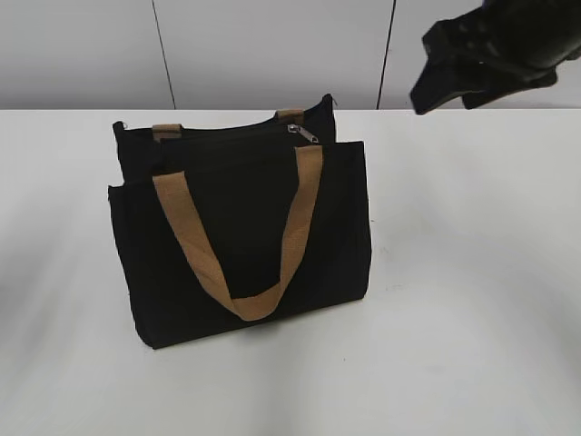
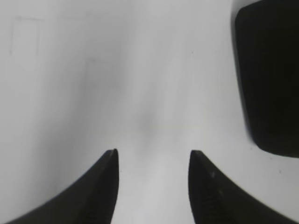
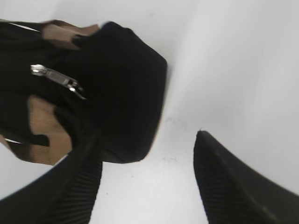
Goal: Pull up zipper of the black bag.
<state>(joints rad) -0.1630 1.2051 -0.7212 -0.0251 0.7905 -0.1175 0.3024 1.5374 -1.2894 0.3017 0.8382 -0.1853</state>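
The black bag (image 1: 236,245) stands upright on the white table, its tan handle hanging down the front. The silver zipper pull (image 1: 304,134) lies at the right end of the bag's top edge. In the right wrist view the zipper pull (image 3: 58,78) shows on the bag (image 3: 126,98) at the upper left. My right gripper (image 3: 147,156) is open and empty, raised above the table to the right of the bag; it shows in the exterior view (image 1: 454,73) at the upper right. My left gripper (image 2: 153,156) is open and empty over bare table, with the bag's edge (image 2: 271,74) at its right.
The white table (image 1: 472,272) runs on all sides of the bag. A pale panelled wall (image 1: 272,45) stands behind the table's far edge.
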